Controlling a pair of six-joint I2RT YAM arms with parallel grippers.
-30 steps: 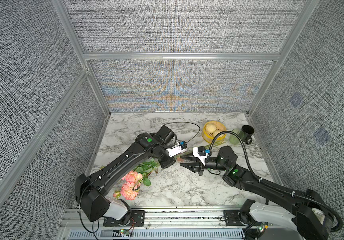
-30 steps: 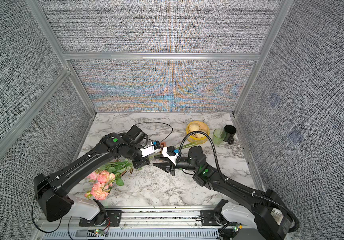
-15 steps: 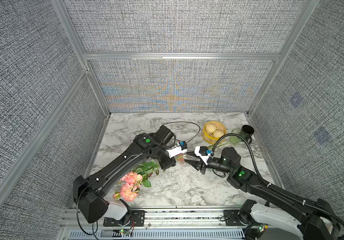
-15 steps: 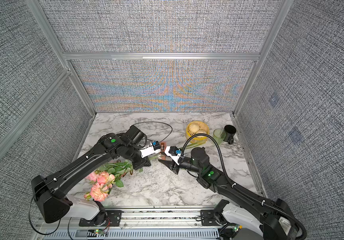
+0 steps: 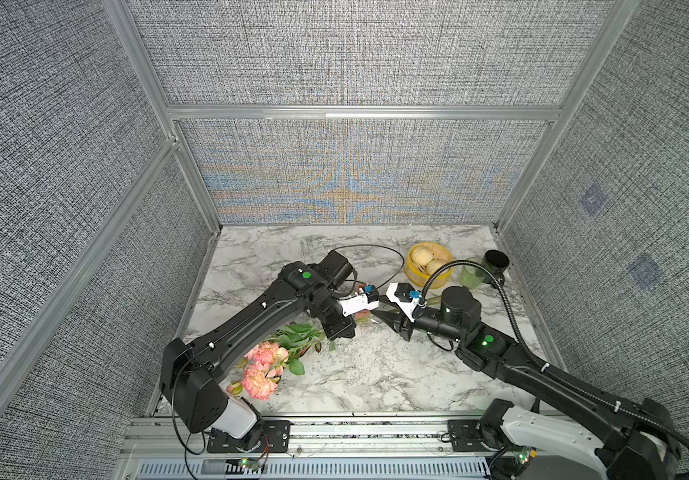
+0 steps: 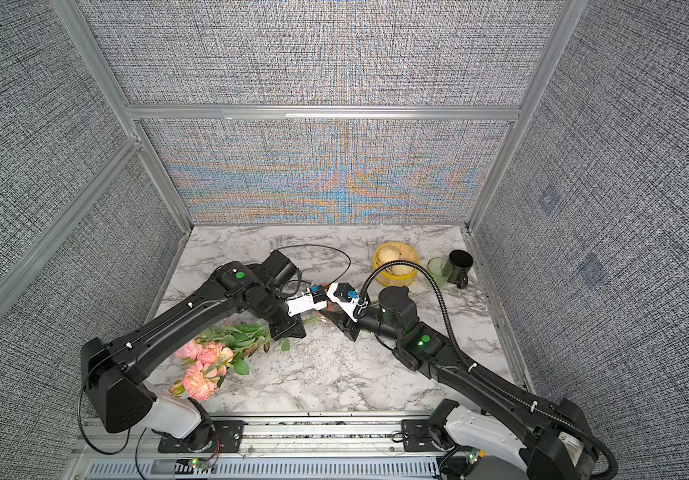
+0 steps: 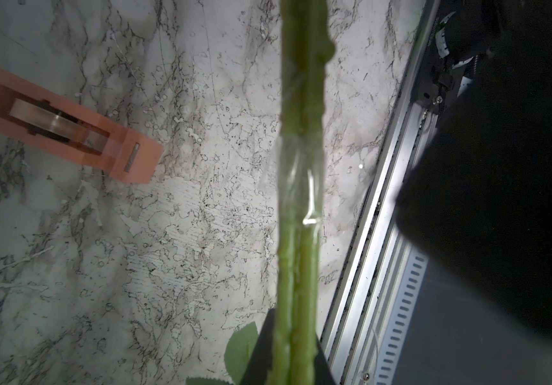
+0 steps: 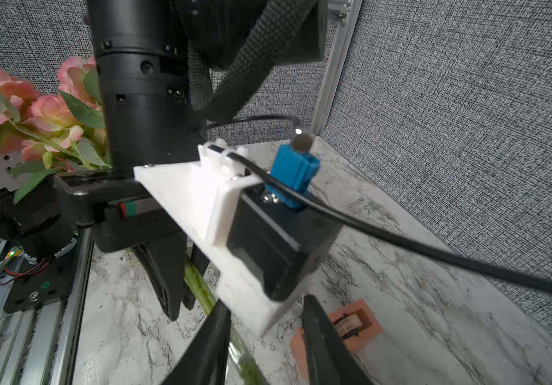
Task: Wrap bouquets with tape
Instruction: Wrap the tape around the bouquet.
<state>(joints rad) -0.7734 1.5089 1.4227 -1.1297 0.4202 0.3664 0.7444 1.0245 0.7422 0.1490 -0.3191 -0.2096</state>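
R claw (image 5: 384, 318) rolled, part open beside L camera mount, L claw (image 5: 340, 332) still clamped on

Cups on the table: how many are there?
2. A green translucent cup stands beside the yellow basket; a black mug stands next to it, nearer the side wall. Others may be hidden.

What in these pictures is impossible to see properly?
Most of the salmon-orange plastic tape dispenser: behind the white camera mounts, both top views.
Where the left end effector grips the long green stems: cut off by the left wrist view's edge.
Loose end of the clear tape: lost in glare, left wrist view.
Inside of the black mug: too small and dark, both top views.
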